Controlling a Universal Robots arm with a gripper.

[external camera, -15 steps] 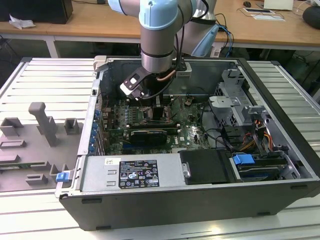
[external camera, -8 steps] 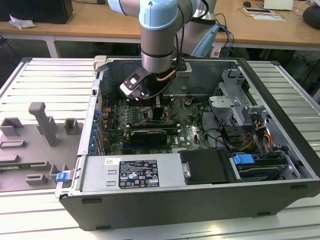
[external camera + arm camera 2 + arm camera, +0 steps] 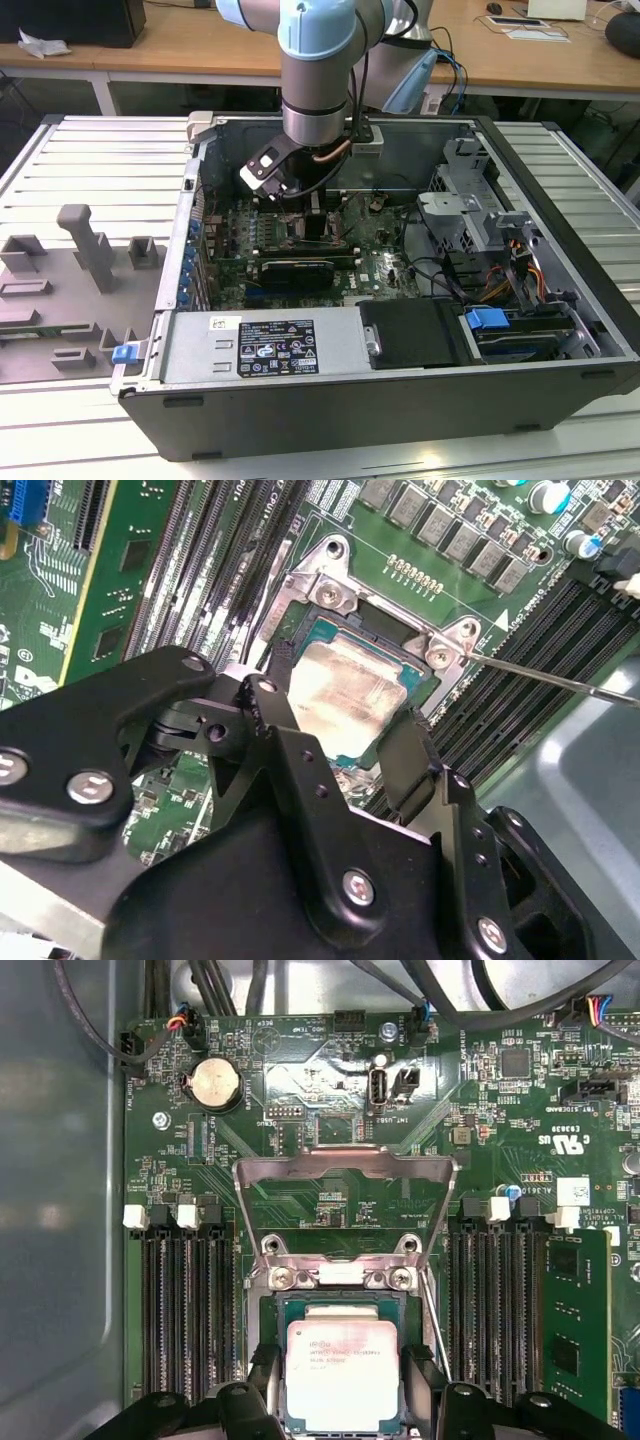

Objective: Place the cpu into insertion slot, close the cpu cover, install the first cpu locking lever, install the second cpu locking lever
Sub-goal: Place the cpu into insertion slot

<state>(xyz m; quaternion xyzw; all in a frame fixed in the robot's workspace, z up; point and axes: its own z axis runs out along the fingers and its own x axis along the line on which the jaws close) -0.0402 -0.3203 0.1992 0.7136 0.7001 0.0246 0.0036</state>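
Black two-finger gripper [image 3: 342, 725] is open around the small silver-grey square cpu [image 3: 343, 1380] at opposite edges, which is sitting inside the square black insertion slot [image 3: 340, 1308], beside the raised silvery cpu cover [image 3: 340, 1165].

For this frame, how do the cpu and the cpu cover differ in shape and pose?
The cpu is a solid pale square plate; the cpu cover is a metal frame with a large window, and the board shows through it. The cpu lies flat in the insertion slot; the cpu cover is hinged open, off the slot, not closed over the cpu. Both are silvery metal and roughly socket-sized.
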